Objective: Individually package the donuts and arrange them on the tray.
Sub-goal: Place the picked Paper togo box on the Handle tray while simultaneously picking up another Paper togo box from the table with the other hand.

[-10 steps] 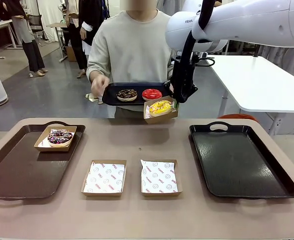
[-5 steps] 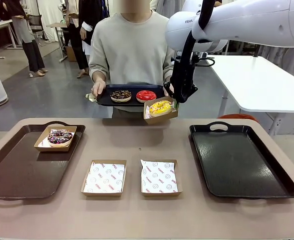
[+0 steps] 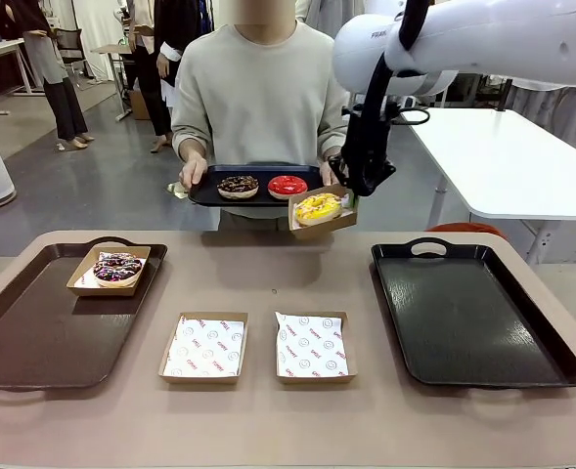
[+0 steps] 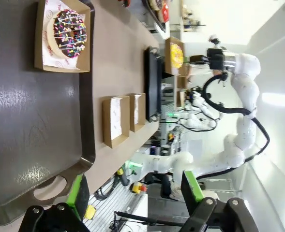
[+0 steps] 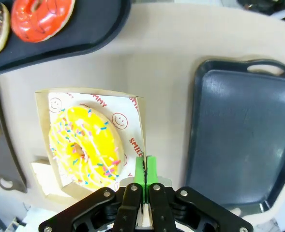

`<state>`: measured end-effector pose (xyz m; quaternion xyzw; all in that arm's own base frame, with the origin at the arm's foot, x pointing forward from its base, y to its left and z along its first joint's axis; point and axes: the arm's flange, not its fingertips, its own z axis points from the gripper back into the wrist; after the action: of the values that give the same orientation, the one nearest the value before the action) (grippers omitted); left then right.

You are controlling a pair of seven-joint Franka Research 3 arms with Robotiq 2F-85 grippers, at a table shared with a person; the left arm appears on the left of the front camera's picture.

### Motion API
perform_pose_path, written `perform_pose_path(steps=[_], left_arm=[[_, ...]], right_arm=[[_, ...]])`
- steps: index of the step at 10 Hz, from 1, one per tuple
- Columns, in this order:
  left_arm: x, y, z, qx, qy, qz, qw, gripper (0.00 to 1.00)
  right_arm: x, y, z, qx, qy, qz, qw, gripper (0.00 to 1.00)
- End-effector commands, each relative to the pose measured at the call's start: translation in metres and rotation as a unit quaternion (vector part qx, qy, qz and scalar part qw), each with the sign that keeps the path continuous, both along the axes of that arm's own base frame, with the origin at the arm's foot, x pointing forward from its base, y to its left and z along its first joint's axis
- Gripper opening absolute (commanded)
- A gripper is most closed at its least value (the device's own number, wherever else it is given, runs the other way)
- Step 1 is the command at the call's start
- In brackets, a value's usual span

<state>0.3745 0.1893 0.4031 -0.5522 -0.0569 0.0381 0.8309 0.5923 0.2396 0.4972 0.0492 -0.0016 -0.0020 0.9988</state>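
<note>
My right gripper (image 3: pixel 351 191) is shut on the edge of a brown cardboard box (image 5: pixel 132 104) holding the yellow donut (image 3: pixel 318 207) (image 5: pixel 86 145), lifted above the table's far edge. Beside it, the person holds a small black tray (image 3: pixel 207 193) carrying the dark chocolate donut (image 3: pixel 237 185) and the red donut (image 3: pixel 288 185) (image 5: pixel 40 14). The sprinkled chocolate donut (image 3: pixel 118 267) (image 4: pixel 69 26) lies boxed on the brown tray (image 3: pixel 33 337) at left. My left gripper (image 4: pixel 134 193) hangs open over that tray's near end, with nothing between its fingers.
Two paper-lined boxes (image 3: pixel 204 347) (image 3: pixel 310 345) lie side by side at the table's front middle, with no donuts in them. A black tray (image 3: pixel 473 313) (image 5: pixel 244 135) lies at the right, nothing on it. The person's hands grip the small tray's ends.
The person held the small tray steady. My right gripper shifted slightly right and up with the boxed yellow donut. The left gripper's surroundings look unchanged.
</note>
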Motion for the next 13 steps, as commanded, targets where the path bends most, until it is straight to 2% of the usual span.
perform_pose_path(steps=[1,3,4,6,8,13], left_arm=[[0.004,-0.032,0.034,0.077,0.026,-0.015,0.997,1.00],[0.013,-0.078,0.060,0.145,0.058,-0.041,0.987,1.00],[0.011,-0.105,0.071,0.179,0.058,-0.051,0.981,1.00],[0.011,-0.156,0.084,0.229,0.069,-0.061,0.969,1.00],[0.012,-0.211,0.081,0.287,0.071,-0.067,0.953,1.00],[0.007,-0.303,0.032,0.399,0.072,-0.069,0.911,1.00]], right_arm=[[-0.040,-0.051,0.019,0.016,0.002,0.009,1.000,0.01],[-0.059,-0.113,0.026,0.035,-0.005,0.016,0.999,0.01],[-0.065,-0.140,0.018,0.047,-0.012,0.035,0.998,0.01],[-0.070,-0.185,-0.003,0.071,-0.029,0.020,0.997,0.01],[-0.067,-0.207,-0.029,0.070,-0.030,0.000,0.997,0.01],[-0.037,-0.214,-0.065,0.032,0.022,-0.040,0.998,0.01]])
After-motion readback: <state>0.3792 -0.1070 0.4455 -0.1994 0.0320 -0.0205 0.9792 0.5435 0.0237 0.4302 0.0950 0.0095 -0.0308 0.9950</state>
